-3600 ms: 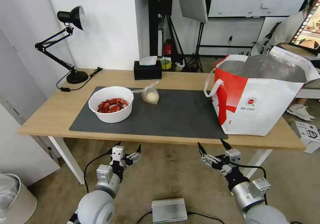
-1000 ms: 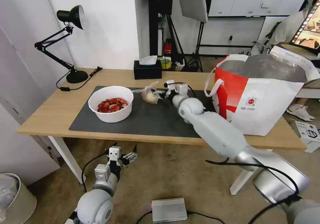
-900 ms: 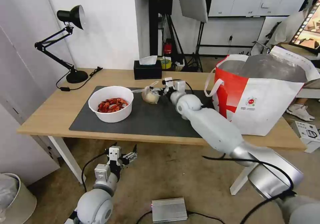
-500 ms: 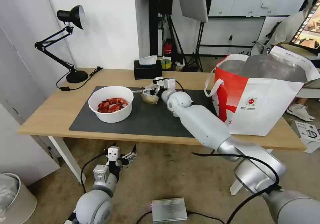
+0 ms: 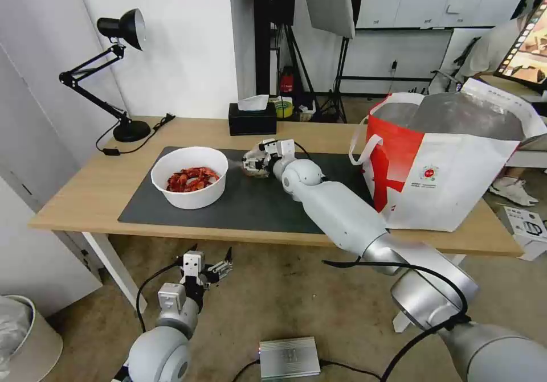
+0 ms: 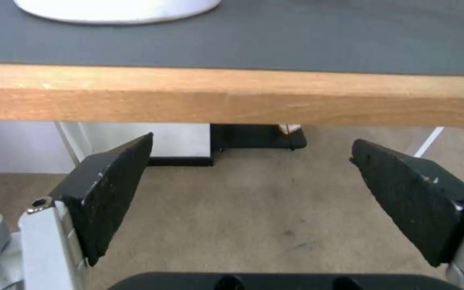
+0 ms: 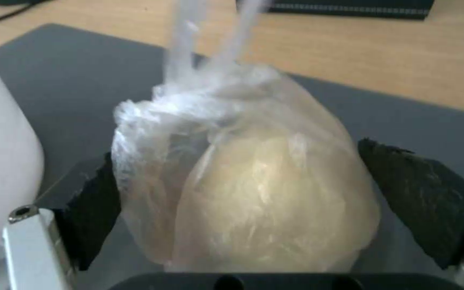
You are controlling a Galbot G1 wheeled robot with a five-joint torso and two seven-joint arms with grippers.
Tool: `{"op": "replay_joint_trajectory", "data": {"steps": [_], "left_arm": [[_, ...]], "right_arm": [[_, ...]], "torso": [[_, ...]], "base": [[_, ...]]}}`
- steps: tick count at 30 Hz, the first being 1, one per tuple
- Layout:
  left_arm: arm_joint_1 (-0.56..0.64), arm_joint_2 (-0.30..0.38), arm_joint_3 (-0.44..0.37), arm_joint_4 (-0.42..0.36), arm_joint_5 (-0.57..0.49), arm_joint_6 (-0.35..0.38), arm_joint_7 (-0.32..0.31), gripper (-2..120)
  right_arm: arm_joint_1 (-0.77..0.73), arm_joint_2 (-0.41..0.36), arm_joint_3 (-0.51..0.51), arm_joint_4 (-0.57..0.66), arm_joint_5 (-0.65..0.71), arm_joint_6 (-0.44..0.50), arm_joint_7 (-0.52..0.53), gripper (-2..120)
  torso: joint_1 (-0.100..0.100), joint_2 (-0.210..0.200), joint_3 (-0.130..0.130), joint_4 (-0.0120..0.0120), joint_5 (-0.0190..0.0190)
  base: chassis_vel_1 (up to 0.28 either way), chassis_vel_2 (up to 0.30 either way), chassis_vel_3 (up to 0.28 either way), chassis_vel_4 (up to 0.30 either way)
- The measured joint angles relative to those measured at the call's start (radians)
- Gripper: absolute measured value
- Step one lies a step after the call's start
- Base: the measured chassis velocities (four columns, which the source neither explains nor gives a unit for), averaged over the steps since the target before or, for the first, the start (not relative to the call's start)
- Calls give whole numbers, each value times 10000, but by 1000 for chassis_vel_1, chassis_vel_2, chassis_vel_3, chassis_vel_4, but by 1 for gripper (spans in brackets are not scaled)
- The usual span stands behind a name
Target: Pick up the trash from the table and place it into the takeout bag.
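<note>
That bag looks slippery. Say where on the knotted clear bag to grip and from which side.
Grip the knotted clear bag across its rounded pale body, below the knot, coming from the takeout bag side as the right end effector does. Its fingers already straddle the lump, open; the thin knot tails would likely slip.

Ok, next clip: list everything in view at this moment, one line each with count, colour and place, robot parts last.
table: one, light wood, across the middle.
mat: one, dark grey, on the table.
bowl: one, white with red shells, on the mat's left part.
knotted bag: one, clear with a pale lump, on the mat between the right claw's fingers.
takeout bag: one, white and red with foil lining, on the table's right end.
tissue box: one, black, at the table's back edge.
desk lamp: one, black, back left corner.
metal box: one, silver, on the floor.
left claw: open, low in front of the table edge.
right claw: open, straddling the knotted bag.
</note>
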State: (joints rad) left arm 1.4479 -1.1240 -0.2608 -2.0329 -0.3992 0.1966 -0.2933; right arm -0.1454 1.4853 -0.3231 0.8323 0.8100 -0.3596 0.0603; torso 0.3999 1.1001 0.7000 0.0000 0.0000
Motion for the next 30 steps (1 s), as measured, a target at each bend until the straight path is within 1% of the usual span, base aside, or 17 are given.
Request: {"op": "replay_joint_trajectory", "data": {"steps": [12,13,14,15,18,19,21,22,23,25,26,27,29,30], "left_arm": [[-98,-13,108,92,58,-6,9,100],[-99,-1,104,91,48,-6,9,100],[-99,-1,104,91,48,-6,9,100],[-98,10,99,92,41,-7,9,100],[-93,16,98,78,35,-9,9,100],[-93,16,98,78,35,-9,9,100],[-86,17,98,72,33,-10,7,100],[-83,18,99,65,32,-10,7,100],[-83,18,99,65,32,-10,7,100],[-85,21,105,61,31,-10,6,100],[-85,21,105,61,31,-10,6,100],[-91,20,112,61,30,-10,5,100],[-114,17,139,58,28,-10,4,100],[-114,17,139,58,28,-10,4,100]], "right_arm": [[-28,111,91,-300,-98,-17,-16,100],[-20,119,93,-306,-105,-17,-15,95],[-20,119,93,-306,-105,-17,-15,95],[-19,122,94,-307,-110,-17,-16,92],[-21,142,96,-307,-113,-5,-12,78],[-21,142,96,-307,-113,-5,-12,78],[-27,134,103,-294,-103,5,-4,67],[-32,110,107,-271,-90,10,1,63],[-32,110,107,-271,-90,10,1,63],[-41,45,122,-227,-72,14,11,52],[-41,45,122,-227,-72,14,11,52],[-50,1,130,-187,-63,15,19,48],[-88,-116,132,-47,-34,14,71,37],[-88,-116,132,-47,-34,14,71,37]], "torso": [[0,0,0,0,0],[0,0,0,0,0],[0,0,0,0,0],[0,0,0,0,0],[0,0,0,0,0],[0,0,0,0,0],[0,0,0,0,0],[0,0,0,1,-1],[0,0,0,1,-1],[0,0,0,1,0],[0,0,0,1,0],[0,0,0,0,0],[0,-1,0,0,0],[0,-1,0,0,0]], "base": [[0,0,0,0],[0,0,0,0],[0,0,0,0],[0,0,0,0],[0,0,0,0],[0,0,0,0],[0,0,0,0],[0,0,0,0],[0,0,0,0],[0,0,0,0],[0,0,0,0],[0,0,0,0],[0,0,0,0],[0,0,0,0]]}}
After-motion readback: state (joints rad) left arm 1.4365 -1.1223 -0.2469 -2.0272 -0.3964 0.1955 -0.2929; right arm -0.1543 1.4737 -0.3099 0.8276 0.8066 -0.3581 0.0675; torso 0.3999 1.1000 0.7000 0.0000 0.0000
